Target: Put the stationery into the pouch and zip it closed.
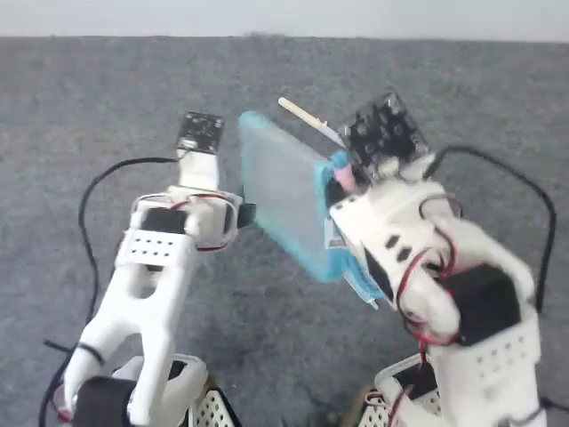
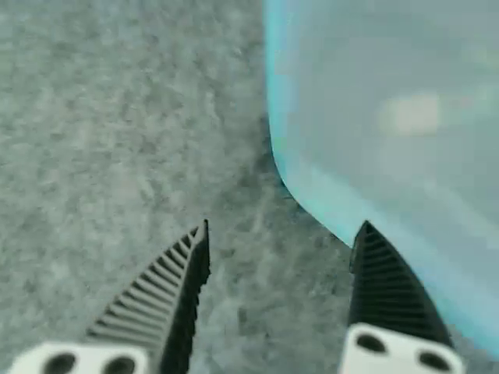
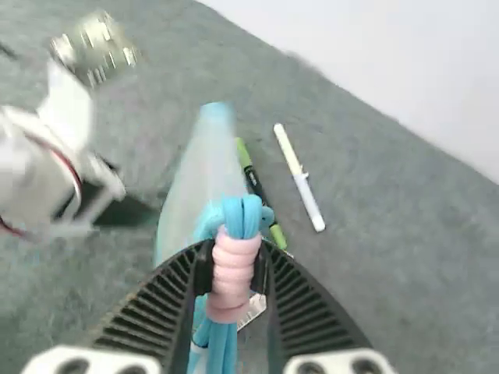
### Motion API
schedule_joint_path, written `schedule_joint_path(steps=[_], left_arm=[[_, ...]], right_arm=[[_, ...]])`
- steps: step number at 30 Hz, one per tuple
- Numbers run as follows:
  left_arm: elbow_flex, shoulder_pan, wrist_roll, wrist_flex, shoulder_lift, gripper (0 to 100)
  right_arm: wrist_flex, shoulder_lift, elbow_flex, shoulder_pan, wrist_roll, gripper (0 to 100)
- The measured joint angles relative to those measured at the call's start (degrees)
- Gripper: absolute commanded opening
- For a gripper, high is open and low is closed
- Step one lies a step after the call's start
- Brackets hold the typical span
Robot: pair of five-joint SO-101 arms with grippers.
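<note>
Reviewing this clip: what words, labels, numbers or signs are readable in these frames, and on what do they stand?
No text can be read.
Small white tag on the pouch, beside the right gripper: print too blurred to read.
White pen and green pen: no legible marks.

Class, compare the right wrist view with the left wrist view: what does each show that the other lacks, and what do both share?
Right wrist view: the right gripper shut on a pink loop, a green pen, a white pen. Left wrist view: the left gripper, its ridged fingers open. Both: the translucent blue pouch and the grey table.
</note>
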Motion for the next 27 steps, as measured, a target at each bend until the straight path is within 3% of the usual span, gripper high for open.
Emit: schedule_joint_path(steps=[5, 11, 20, 23, 27], left_arm=[[0.0, 5.2, 4.6, -1.8, 2.4, 28], [0.1, 5.2, 8.3, -2.0, 2.1, 28], [2.9, -8.9, 7.7, 2.6, -13.5, 28], [3.1, -13.7, 7.3, 4.9, -17.8, 28], [6.8, -15.2, 6.3, 5.3, -19.8, 28]], right_arm=[[5.1, 11.2, -9.6, -9.4, 0.0, 0.6], [6.2, 10.9, -4.7, -22.8, 2.1, 0.6], [-16.3, 1.3, 34.7, -22.1, 3.8, 0.6], [-19.5, 1.3, 40.1, -19.6, 3.8, 0.6], [-20.6, 1.3, 40.5, -18.7, 3.6, 0.6]])
